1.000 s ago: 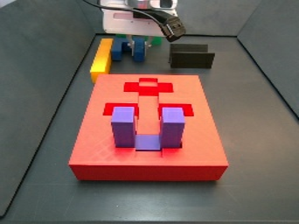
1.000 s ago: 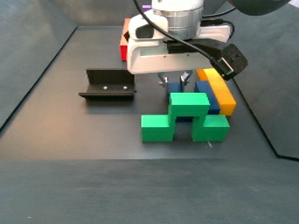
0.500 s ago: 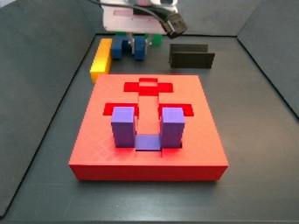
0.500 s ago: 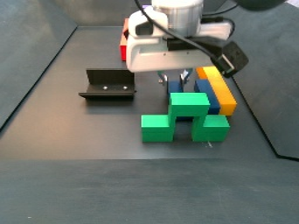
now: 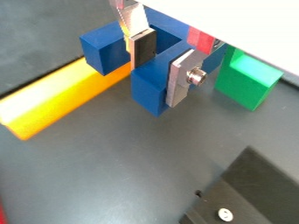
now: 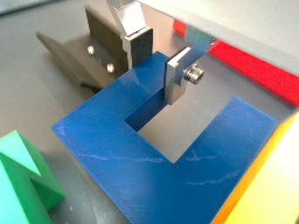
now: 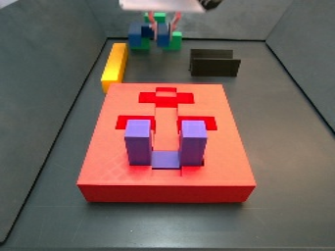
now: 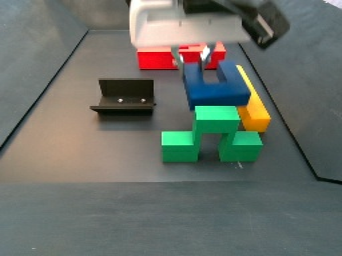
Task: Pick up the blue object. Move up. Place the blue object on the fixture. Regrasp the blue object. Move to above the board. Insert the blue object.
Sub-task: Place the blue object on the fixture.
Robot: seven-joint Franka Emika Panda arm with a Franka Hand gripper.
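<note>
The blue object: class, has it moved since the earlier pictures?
Yes. Held in the gripper, the blue object has risen off the floor, standing higher against the fixed green block and yellow bar in a side view.

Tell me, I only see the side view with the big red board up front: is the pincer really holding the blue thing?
Observer: Yes. In both wrist views the pincer squeezes one prong of the blue object between its silver plates.
Operator: What's near it?
Observer: In a side view, green blocks stand close by, next to the yellow bar.
Operator: Is the fixture free?
Observer: Yes. That side view shows the fixture from its open side, with nothing on its step.
</note>
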